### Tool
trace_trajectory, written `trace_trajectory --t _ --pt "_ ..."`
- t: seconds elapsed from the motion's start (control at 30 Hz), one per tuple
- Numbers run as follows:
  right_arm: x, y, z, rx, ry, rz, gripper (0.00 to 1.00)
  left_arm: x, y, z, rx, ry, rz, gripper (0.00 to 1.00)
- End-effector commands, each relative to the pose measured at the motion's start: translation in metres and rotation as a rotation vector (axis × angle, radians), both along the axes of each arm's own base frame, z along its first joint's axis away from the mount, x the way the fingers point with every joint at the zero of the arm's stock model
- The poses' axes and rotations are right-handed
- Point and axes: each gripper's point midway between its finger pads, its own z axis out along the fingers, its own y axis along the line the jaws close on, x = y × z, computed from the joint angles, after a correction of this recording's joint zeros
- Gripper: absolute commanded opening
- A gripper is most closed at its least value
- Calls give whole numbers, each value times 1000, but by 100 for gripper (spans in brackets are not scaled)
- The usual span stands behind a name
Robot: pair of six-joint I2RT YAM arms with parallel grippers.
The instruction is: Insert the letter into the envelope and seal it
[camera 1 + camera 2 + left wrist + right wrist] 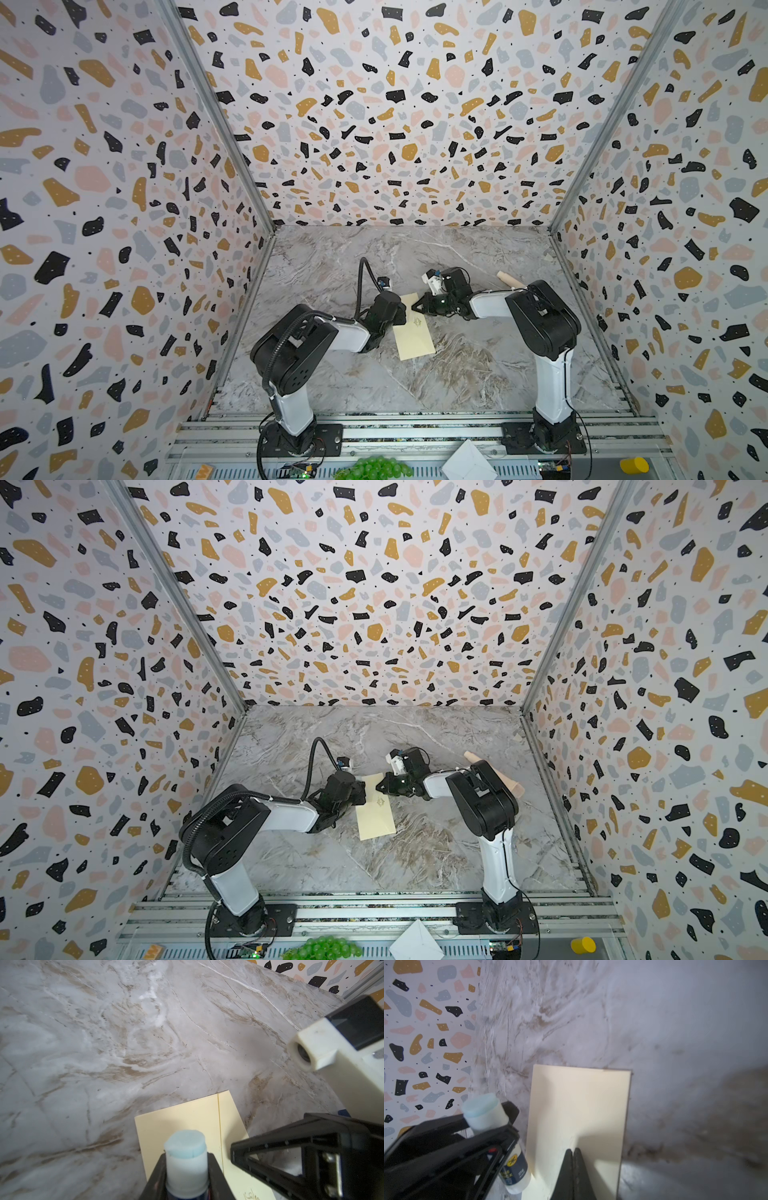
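As the letter is nowhere in view, presumably already inside, the step is sealing. Envelope (415, 336) flat on the table (457, 374) between the arms; right gripper (573, 1150) pressed together over it; left gripper (187, 1156) pinches an uncapped glue stick (186, 1169). Next: steady glue contact along flap.

Right end effector (573, 1152): jaws pressed together, tips over the cream envelope (579, 1105), which lies flat on the marble worktop (591, 1022). Beside it, left end effector (488, 1124) clamps a blue-tipped glue stick (483, 1113).

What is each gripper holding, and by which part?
Left gripper: glue stick, clamped around its white tube just below the exposed blue tip. Right gripper: shut, holding nothing, tips over the envelope.
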Motion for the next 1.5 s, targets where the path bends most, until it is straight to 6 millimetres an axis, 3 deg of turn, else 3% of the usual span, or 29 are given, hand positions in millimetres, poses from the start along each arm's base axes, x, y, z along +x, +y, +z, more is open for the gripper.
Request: trace_trajectory --t 0.0,0.2,0.3,0.47,0.6,0.7,0.77,0.83,0.97,1.1,1.27,1.47 --pt "2 -9 -17 -58 58 -40 0 -9 11 -25 76 73 3 0" --pt "4 -6 -1 -25 23 -34 0 -8 8 -9 49 50 -6 0" --pt "8 -3 31 15 -51 -27 0 -8 3 16 8 7 -24 0" --pt "11 -11 114 89 -263 -45 14 -11 -2 86 -101 -128 -63 0" --pt "-4 -26 183 120 -462 -53 26 -22 -1 146 -211 -249 -97 0" --pt "-28 -41 223 161 -591 -50 40 -37 -2 192 -325 -337 -149 0" --pt "-49 -51 246 217 -658 -48 60 -49 0 222 -416 -395 -179 0" --pt "-73 -58 265 301 -714 -31 70 -63 0 248 -503 -451 -220 0" --pt "-117 -63 289 480 -756 41 78 -89 2 288 -648 -537 -303 0" --pt "-144 -62 296 599 -754 83 78 -107 5 315 -770 -593 -352 0" --pt "-159 -47 304 676 -732 129 79 -120 12 338 -921 -639 -380 0" --pt "-164 -35 319 747 -725 161 79 -125 14 351 -1018 -629 -393 0"
